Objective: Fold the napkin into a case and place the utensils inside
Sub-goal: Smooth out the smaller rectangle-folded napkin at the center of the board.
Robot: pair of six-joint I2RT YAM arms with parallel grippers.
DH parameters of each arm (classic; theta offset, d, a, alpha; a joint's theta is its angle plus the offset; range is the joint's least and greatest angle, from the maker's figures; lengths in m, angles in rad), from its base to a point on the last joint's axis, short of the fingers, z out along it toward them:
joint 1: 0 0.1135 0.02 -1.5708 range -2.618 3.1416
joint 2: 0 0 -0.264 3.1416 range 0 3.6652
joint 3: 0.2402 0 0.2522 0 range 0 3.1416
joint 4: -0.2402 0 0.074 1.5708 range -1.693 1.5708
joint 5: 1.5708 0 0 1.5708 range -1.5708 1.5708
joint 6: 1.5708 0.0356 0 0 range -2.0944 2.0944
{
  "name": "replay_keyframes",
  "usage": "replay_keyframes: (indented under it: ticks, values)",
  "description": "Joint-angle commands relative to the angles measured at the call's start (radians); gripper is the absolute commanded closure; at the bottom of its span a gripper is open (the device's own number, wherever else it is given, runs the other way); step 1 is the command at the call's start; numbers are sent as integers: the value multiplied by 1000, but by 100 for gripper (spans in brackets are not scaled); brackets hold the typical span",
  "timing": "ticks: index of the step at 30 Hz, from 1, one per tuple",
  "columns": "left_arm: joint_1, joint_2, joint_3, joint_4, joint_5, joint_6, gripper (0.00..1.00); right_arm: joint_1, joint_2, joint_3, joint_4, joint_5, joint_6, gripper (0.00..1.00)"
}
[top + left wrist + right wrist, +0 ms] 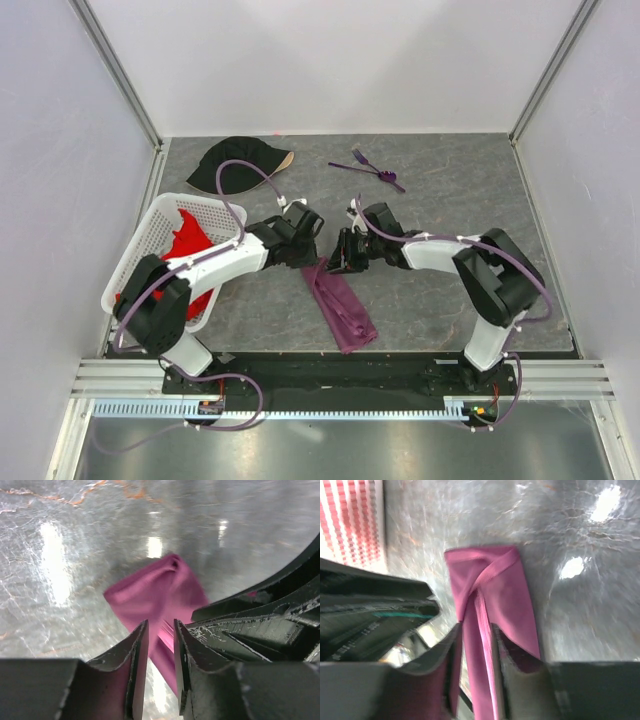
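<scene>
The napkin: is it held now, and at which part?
Cannot be told: left gripper and right gripper straddle the napkin at its far end, fingers slightly apart.

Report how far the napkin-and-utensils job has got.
Done: the napkin lies folded into a narrow strip. In hand: the left end effector and right end effector straddle its far end, jaws parted. Left: the utensils lie loose near the black cap, not inside it.
</scene>
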Motion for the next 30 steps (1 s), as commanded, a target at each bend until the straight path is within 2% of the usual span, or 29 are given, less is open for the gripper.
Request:
replay_keyframes:
  ticks: [1,4,7,12,16,22,30]
  values:
    - [-5,-123,-23,-22,56,-4,68,9,-146,101,-362,99,-334,60]
    - [-3,-158,-111,19,162,-60,76,41,-180,132,-543,168,-448,56]
    - [-3,-191,-194,79,237,-117,76,96,-205,120,-595,234,-483,56]
    - [1,-243,-284,128,277,-208,78,203,-240,78,-621,352,-483,57]
    - [4,-238,-353,229,354,-274,82,297,-239,78,-638,439,-465,57]
    - [4,-209,-422,321,404,-320,85,352,-223,110,-675,533,-471,56]
    - [4,-277,-433,318,404,-370,85,401,-187,133,-678,576,-465,52]
